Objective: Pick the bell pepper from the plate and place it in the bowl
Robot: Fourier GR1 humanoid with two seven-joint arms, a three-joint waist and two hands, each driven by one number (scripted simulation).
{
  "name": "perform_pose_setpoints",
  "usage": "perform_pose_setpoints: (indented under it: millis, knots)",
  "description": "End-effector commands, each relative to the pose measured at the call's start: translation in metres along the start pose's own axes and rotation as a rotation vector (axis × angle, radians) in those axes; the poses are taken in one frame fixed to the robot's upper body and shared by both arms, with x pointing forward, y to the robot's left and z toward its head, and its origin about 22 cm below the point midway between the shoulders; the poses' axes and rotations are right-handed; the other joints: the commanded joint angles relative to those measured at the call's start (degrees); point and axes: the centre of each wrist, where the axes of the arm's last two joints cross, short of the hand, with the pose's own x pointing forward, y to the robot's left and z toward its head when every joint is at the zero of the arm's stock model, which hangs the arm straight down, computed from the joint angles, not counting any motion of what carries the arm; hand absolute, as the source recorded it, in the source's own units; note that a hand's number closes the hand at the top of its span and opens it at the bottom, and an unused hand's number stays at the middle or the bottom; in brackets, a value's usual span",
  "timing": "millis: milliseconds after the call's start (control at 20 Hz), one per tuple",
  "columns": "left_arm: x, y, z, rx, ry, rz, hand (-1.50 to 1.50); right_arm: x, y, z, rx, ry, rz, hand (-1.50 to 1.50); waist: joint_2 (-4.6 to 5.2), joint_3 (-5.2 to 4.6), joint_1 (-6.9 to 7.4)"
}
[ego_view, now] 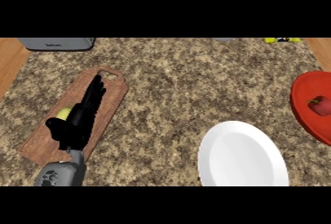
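Note:
A red bell pepper (320, 105) lies inside a red dish with a raised rim (302, 94) at the right edge of the head view. Only part of that dish shows. A white plate (242, 157) sits at the lower right of the counter with nothing on it. My left hand (76, 122) lies far to the left over a wooden cutting board (110, 94), fingers straight and pointing away from me. It is open and holds nothing. My right hand does not show.
A small yellow-green item (63, 113) sits on the board, partly hidden beside my left hand. A grey appliance (57, 43) stands at the back left. Something yellow (282, 40) sits at the back right. Wooden surfaces border the speckled counter on both sides.

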Motion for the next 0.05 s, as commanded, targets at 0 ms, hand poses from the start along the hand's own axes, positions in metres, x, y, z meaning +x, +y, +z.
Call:
perform_pose_setpoints:
  millis: [0]
  knots:
    - [-0.0074, 0.0014, 0.0006, -0.002, -0.009, 0.010, 0.00, -0.0191, 0.0066, 0.0149, 0.108, -0.123, -0.122, -1.50, 0.15, 0.03, 0.16]
